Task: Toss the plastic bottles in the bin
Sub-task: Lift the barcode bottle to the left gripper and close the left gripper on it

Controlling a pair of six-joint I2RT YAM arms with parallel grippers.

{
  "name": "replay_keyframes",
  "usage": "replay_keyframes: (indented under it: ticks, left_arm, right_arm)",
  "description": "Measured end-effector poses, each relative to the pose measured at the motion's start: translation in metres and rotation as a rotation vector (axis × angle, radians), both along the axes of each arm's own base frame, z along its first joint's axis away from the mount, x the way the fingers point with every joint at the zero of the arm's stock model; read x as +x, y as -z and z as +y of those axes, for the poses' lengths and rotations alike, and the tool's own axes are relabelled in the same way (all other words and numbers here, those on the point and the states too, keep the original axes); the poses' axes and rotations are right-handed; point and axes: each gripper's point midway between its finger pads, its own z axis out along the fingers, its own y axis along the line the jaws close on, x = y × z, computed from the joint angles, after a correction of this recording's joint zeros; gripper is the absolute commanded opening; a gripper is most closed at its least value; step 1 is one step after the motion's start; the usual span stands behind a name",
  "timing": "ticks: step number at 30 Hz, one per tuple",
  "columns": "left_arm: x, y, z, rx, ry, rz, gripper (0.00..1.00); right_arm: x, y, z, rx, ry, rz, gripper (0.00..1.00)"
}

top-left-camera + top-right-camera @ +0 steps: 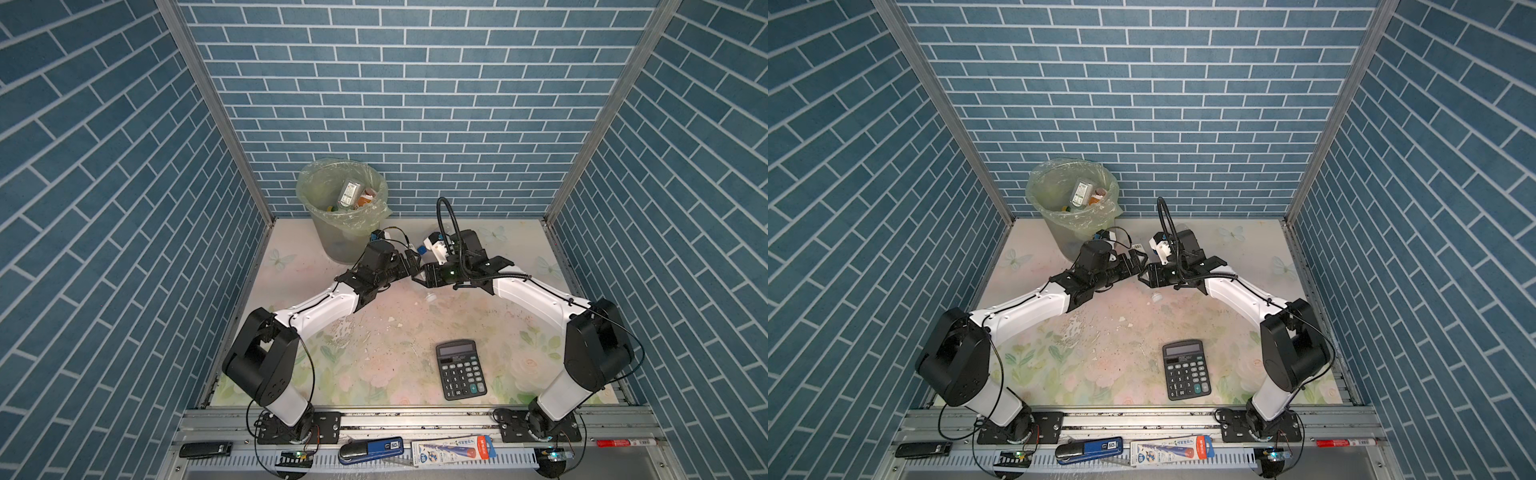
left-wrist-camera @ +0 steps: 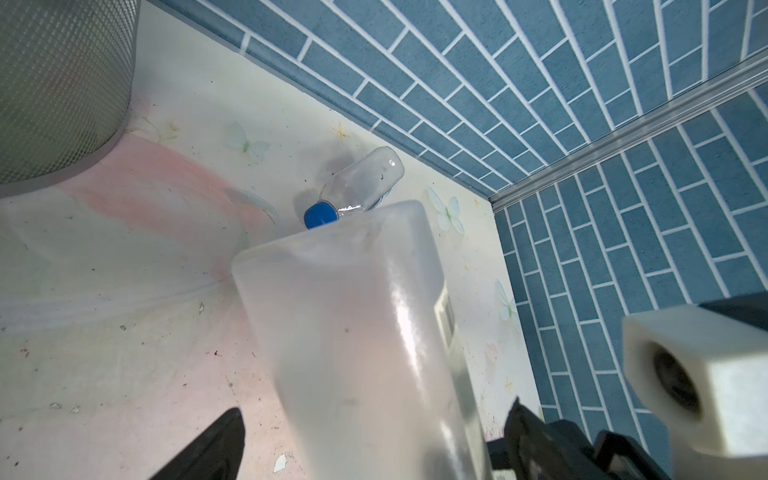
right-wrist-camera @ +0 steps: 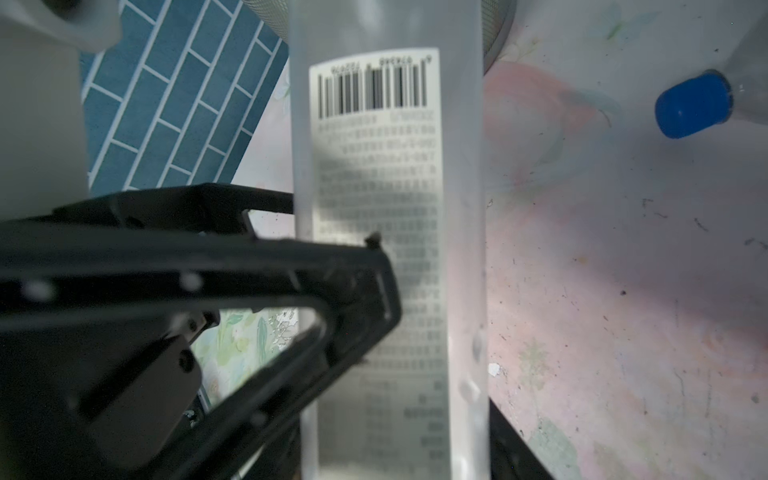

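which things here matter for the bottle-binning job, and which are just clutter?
Job:
- frosted barcode bottle
- clear blue-capped bottle, lying on the table
- bin
- binned bottles

Clutter:
- calculator
- on the front rail: black oblong item, blue-and-black tool, pen pack, red marker

Both top views look steeply down from high above the worktop's (image 1: 374,332) front edge toward the back wall (image 1: 415,104). They are far enough off to take in all four edges, the bin (image 1: 332,245) near the back-left corner and the calculator (image 1: 460,370) toward the front — nearly one scene, shifted slightly sideways. The left wrist camera sits close behind the frosted bottle (image 2: 365,332), facing the back-right corner. The right wrist camera, as close, faces that bottle's label, looking toward the bin — both also catch the blue-capped bottle (image 2: 357,187) on the worktop.
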Motion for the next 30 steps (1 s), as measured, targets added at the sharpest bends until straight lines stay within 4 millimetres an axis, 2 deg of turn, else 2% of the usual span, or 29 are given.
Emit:
replay_keyframes:
  ticks: [4, 10, 15, 23, 26, 30]
  left_arm:
    - [0.002, -0.0026, 0.0005, -0.005, -0.004, -0.011, 0.88]
    - [0.0043, -0.0051, 0.0015, -0.011, -0.008, -0.021, 0.86]
    - [0.0054, -0.0031, 0.0042, -0.01, -0.017, -0.021, 0.74]
    - [0.0067, -0.0034, 0.004, -0.019, -0.019, -0.022, 0.75]
    - [0.0058, 0.0006, 0.0044, -0.021, -0.02, -0.015, 0.67]
    - [0.0058, -0.0002, 0.0035, -0.033, -0.021, -0.015, 0.58]
  right_arm:
    - [-0.0028, -0.0022, 0.0033, 0.015, -0.018, 0.001, 0.4]
    - [-0.0067, -0.0025, 0.0063, 0.036, -0.04, 0.008, 0.4]
    - [-0.0075, -0.0029, 0.0073, 0.044, -0.047, 0.008, 0.4]
    - [-0.007, -0.0022, 0.0079, 0.051, -0.043, 0.008, 0.4]
    - [-0.0081, 0.0, 0.0077, 0.053, -0.039, 0.019, 0.41]
    - [-0.0085, -0.0003, 0.0085, 0.058, -0.036, 0.026, 0.49]
